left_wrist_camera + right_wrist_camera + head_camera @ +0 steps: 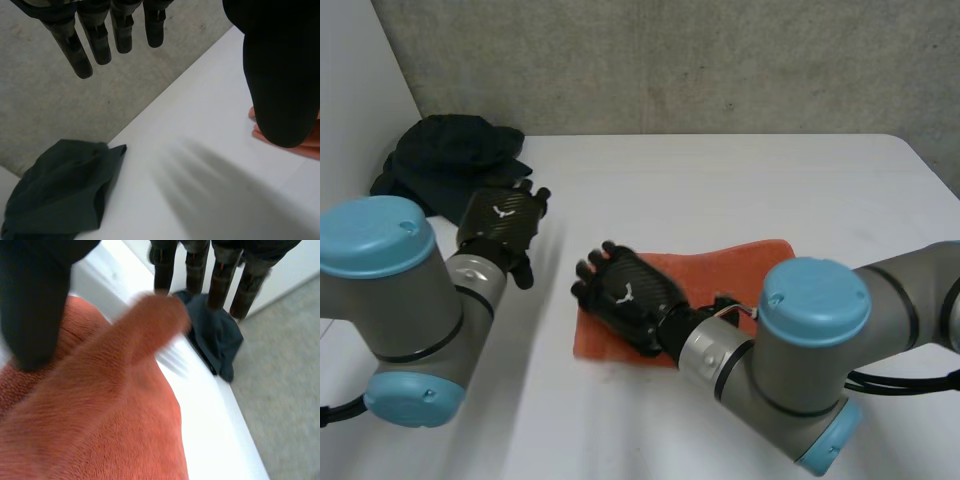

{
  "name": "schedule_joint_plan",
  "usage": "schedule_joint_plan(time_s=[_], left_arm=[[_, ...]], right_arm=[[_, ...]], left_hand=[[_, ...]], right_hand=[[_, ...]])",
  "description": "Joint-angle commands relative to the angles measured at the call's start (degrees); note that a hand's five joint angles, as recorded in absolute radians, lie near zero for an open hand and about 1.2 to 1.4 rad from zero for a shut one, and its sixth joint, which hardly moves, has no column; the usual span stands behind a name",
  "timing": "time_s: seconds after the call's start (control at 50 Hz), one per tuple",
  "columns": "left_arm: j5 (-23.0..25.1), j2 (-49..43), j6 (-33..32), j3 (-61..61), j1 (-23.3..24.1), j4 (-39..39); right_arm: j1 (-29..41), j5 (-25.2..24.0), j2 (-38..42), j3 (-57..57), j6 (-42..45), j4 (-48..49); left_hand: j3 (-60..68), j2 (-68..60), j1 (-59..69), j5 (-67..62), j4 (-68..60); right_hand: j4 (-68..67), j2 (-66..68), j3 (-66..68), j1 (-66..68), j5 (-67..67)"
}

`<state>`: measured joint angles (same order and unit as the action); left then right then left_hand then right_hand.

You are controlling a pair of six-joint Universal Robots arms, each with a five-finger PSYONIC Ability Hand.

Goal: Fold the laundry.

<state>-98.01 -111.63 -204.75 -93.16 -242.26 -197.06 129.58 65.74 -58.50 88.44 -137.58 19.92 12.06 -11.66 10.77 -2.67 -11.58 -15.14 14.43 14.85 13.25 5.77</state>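
Observation:
An orange towel (740,265) lies in the middle of the white table (720,180). My right hand (625,295) is over the towel's left end, fingers straight and thumb spread, open. In the right wrist view a ridge of the towel (100,405) rises between the thumb and the fingers (220,285) and reaches their tips. My left hand (500,220) hovers open above bare table to the towel's left, holding nothing. Its straight fingers (75,45) point towards a crumpled dark garment (60,190). A strip of the towel (310,140) shows beside the left thumb.
The dark garment (450,160) sits at the table's far left corner, close to the back wall (670,60); it is seen past my right fingertips as the dark garment (215,335). Bare table (210,405) lies between it and the towel.

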Motion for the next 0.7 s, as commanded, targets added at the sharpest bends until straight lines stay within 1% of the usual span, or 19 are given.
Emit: schedule_joint_plan(time_s=[0.02, 0.04, 0.1, 0.12, 0.16, 0.22, 0.26, 0.3, 0.32, 0.36, 0.38, 0.4, 0.42, 0.46, 0.48, 0.56, 0.6, 0.68, 0.7], left_arm=[[0.1, -2.5, 0.0, 5.4, 4.7, 0.1], [0.2, -3.1, 0.0, 6.7, 6.3, 0.0], [0.4, -4.1, -0.1, 8.8, 8.5, -0.1], [0.7, -5.2, 0.0, 10.0, 9.8, -0.1], [1.4, -6.4, 0.0, 11.1, 10.9, -0.1], [3.5, -8.9, -0.2, 12.7, 12.4, 0.0], [4.6, -11.0, -0.3, 14.0, 12.7, 0.4], [4.3, -12.6, -0.6, 14.8, 12.7, 0.9], [4.1, -13.3, -0.7, 15.1, 12.7, 1.4], [2.9, -15.3, -1.0, 15.6, 12.3, 3.8], [2.5, -15.5, -1.1, 15.7, 12.3, 4.7], [2.0, -15.7, -1.2, 15.6, 12.3, 5.4], [1.3, -15.6, -1.4, 15.3, 12.2, 7.0], [0.8, -15.6, -1.4, 14.8, 12.2, 8.3], [0.5, -15.6, -1.4, 14.4, 12.3, 9.0], [0.1, -14.5, -1.7, 12.1, 12.5, 11.6], [0.0, -12.3, -1.4, 10.8, 12.5, 13.2], [-0.3, -8.4, -0.9, 8.9, 12.5, 14.7], [-0.6, -7.3, -0.8, 8.7, 12.5, 14.7]], right_arm=[[-11.7, 5.6, -8.0, 1.3, -17.1, -7.2], [-13.1, 6.0, -8.7, 1.6, -19.1, -8.5], [-17.4, 5.8, -11.4, 4.4, -24.0, -14.1], [-18.0, 5.7, -11.5, 5.2, -24.2, -15.2], [-20.2, 5.6, -12.2, 8.3, -23.3, -16.9], [-23.1, 6.2, -12.3, 11.8, -20.9, -16.4], [-26.0, 6.7, -12.1, 14.8, -17.0, -14.9], [-27.7, 6.7, -11.7, 16.4, -14.1, -13.8], [-28.8, 6.7, -11.3, 17.5, -11.4, -12.4], [-29.6, 7.1, -10.3, 17.8, -9.4, -11.1], [-30.0, 7.5, -9.5, 17.6, -8.5, -10.9], [-30.7, 8.5, -8.1, 17.1, -6.8, -11.1], [-31.0, 9.1, -7.9, 17.0, -6.0, -11.3], [-31.5, 11.7, -7.7, 16.9, -4.2, -11.6], [-31.7, 14.4, -7.9, 16.8, -2.7, -11.6], [-30.9, 19.2, -9.6, 15.2, 0.4, -10.5], [-29.5, 19.8, -11.4, 14.0, 0.8, -10.8], [-21.1, 20.0, -14.9, 9.4, 1.4, -10.9], [-17.3, 19.9, -14.7, 7.2, 1.1, -11.0]], left_hand=[[-2.1, 1.7, -0.8, 2.7, 1.6], [-2.1, 1.7, -0.8, 2.7, 1.6], [-2.1, 1.7, -0.8, 2.7, 1.6], [-2.1, 1.7, -0.8, 2.7, 1.6], [-2.1, 1.7, -0.8, 2.7, 1.6], [-2.1, 1.7, -0.8, 2.7, 1.6], [-2.1, 1.7, -0.8, 2.7, 1.6], [-2.1, 1.7, -0.8, 2.7, 1.6], [-2.1, 1.7, -0.8, 2.7, 1.6], [-1.8, 1.4, -0.6, 2.5, 1.4], [-1.8, 1.4, -0.6, 2.5, 1.4], [-1.7, 1.3, -0.4, 2.3, 1.2], [-1.7, 1.3, -0.4, 2.3, 1.2], [-1.5, 1.1, -0.2, 2.1, 1.0], [-1.5, 1.1, -0.2, 2.1, 1.0], [-1.5, 1.1, -0.2, 2.1, 1.0], [-1.5, 1.1, -0.2, 2.1, 1.0], [-1.3, 0.9, -0.1, 1.9, 0.9], [-1.3, 0.9, -0.1, 1.9, 0.9]], right_hand=[[5.1, -4.4, -4.9, -3.3, -5.8], [5.1, -4.4, -4.9, -3.3, -5.8], [5.1, -4.4, -4.9, -3.3, -5.8], [5.1, -4.4, -4.9, -3.3, -5.8], [5.1, -4.4, -4.9, -3.3, -5.8], [5.1, -4.4, -4.9, -3.3, -5.8], [4.6, -3.9, -4.3, -2.7, -5.2], [-3.8, 4.5, 4.1, 5.7, 3.2], [-14.0, 14.7, 14.3, 15.9, 13.4], [-27.0, 27.7, 27.3, 28.9, 26.4], [-35.7, 36.4, 36.0, 37.6, 35.1], [-56.8, 57.5, 57.1, 58.7, 56.2], [-64.8, 65.5, 65.1, 66.7, 64.1], [-64.9, 65.6, 65.1, 66.7, 64.2], [-64.9, 65.6, 65.1, 66.7, 64.2], [-64.9, 65.6, 65.1, 66.7, 64.2], [-64.9, 65.6, 65.1, 66.7, 64.2], [-64.9, 65.6, 65.1, 66.7, 64.2], [-64.9, 65.6, 65.1, 66.7, 64.2]])
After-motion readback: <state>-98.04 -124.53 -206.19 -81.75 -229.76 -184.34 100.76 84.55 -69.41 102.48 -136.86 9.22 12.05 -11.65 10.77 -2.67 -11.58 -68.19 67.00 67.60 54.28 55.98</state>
